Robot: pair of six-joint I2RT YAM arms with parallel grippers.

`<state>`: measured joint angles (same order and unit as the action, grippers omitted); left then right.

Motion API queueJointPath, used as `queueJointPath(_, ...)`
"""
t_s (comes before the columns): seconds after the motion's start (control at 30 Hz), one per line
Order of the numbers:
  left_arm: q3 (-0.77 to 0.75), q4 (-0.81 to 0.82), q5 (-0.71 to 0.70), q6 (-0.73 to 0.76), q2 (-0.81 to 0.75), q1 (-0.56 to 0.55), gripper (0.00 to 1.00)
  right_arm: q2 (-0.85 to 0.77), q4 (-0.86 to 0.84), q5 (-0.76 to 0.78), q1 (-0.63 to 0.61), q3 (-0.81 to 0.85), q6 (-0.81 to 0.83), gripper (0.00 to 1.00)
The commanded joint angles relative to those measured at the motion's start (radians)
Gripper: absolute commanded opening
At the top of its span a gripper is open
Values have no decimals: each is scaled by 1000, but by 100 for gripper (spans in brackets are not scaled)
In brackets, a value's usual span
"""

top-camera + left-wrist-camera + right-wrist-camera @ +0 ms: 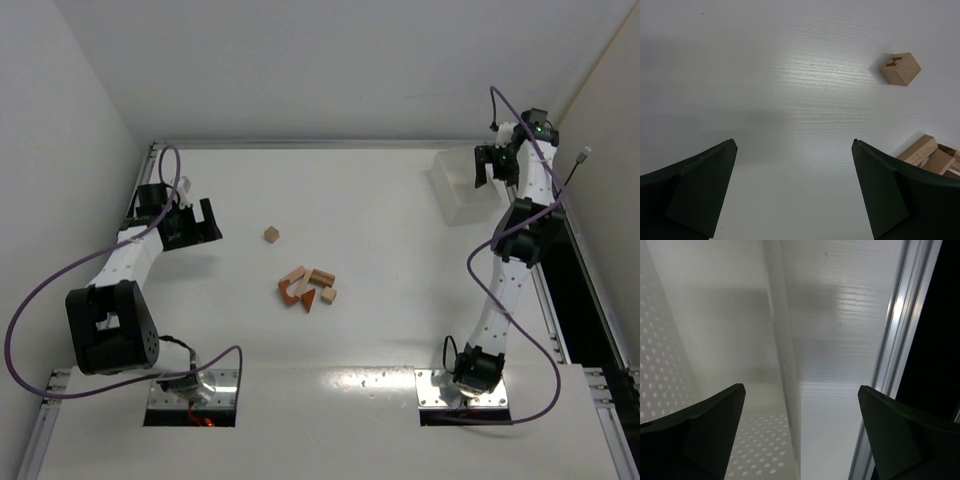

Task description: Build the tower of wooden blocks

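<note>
1. Nearest the arm bases, the wood blocks (308,288) lie in a loose heap in the middle of the counter (390,250). Tan and reddish-brown pieces touch one another, and the bricks' long axes point different ways. No tower stands yet, so the build looks to be at its start.
2. Just beyond the heap and a little left, a lone tan cube (271,234) sits apart from it. It has a dark mark on its top face and no long axis to line up with.
3. The left end effector (794,145) hangs over bare counter with its jaws spread as wide as they go, holding nothing. The cube lies ahead and to the right of it, outside the span of the fingers. This arm is clearly the nearer one to both cube and heap.
4. Farthest off, the right end effector (801,388) is also wide open and empty. It sits over the wall of the white box (785,365) by the far right edge, well apart from the blocks.
5. The left wrist view cuts the heap off behind one finger. The piece count and which pieces overlap are hard to tell.
</note>
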<state>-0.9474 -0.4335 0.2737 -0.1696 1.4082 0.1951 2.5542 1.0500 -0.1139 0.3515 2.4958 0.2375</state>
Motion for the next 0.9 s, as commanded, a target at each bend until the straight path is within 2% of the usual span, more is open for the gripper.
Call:
queueJointPath(0.0,-14,4,12,7,-3,-8,100,-66,8,-76,-19,29,42,97)
queueJointPath(0.13,19,13,22,7,-24,-8,100,-185,-1,-127,-29,-32,42,99)
queueJointPath(0.2,31,24,31,-2,-35,-8,100,-262,-16,-185,-29,-122,42,99)
queueJointPath(0.23,45,33,32,-2,-47,-8,100,-314,-43,-210,-29,-187,42,99)
queueJointPath(0.27,55,33,44,-2,-58,-8,100,-439,-158,-261,-29,-432,42,99)
queueJointPath(0.3,55,33,44,-11,-58,-8,100,-506,-159,-276,-29,-434,42,99)
queueJointPath(0.37,55,44,55,-11,-69,-8,100,-669,-218,-314,-42,-640,52,99)
queueJointPath(0.47,55,44,67,-11,-69,-8,100,-803,-228,-365,-63,-837,40,99)
queueJointPath(0.6,65,44,102,-11,-69,-8,100,-991,-260,-366,-173,-1044,29,99)
queueJointPath(0.67,65,44,102,-1,-69,-22,100,-1087,-298,-301,-291,-1169,20,99)
queueJointPath(0.73,65,44,93,25,-69,-72,100,-1133,-332,-244,-432,-1253,20,99)
queueJointPath(0.87,30,15,20,82,-89,-212,100,-1163,-352,-127,-612,-1321,74,99)
